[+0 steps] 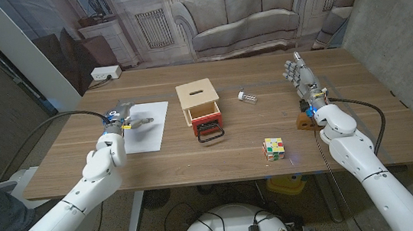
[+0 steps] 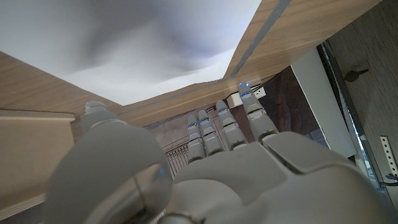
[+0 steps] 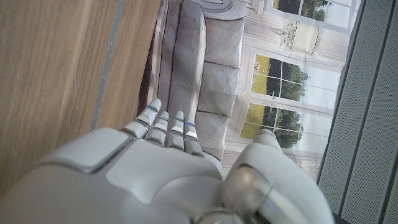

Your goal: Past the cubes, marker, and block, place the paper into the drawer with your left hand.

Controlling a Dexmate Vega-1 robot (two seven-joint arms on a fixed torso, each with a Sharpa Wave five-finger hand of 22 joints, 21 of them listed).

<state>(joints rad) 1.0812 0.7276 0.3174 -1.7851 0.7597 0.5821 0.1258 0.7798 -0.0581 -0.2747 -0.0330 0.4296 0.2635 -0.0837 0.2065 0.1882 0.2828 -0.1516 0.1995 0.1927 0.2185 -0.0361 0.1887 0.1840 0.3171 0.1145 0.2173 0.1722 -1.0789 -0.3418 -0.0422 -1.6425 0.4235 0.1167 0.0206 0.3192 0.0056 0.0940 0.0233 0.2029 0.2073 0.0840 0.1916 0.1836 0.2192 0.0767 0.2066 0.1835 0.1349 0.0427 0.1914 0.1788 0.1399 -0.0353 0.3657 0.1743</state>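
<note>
A white sheet of paper lies on the table's left part, and it also shows in the left wrist view. My left hand hovers at the paper's left edge with its fingers straight and apart, holding nothing; its fingers reach along the sheet. A light wooden box stands mid-table with its red drawer pulled out toward me. My right hand stands upright at the right, fingers spread and empty.
A small clear marker-like cylinder lies right of the box. A colour cube sits near the front edge. A brown block lies beside my right wrist. A sofa backdrop stands behind the table.
</note>
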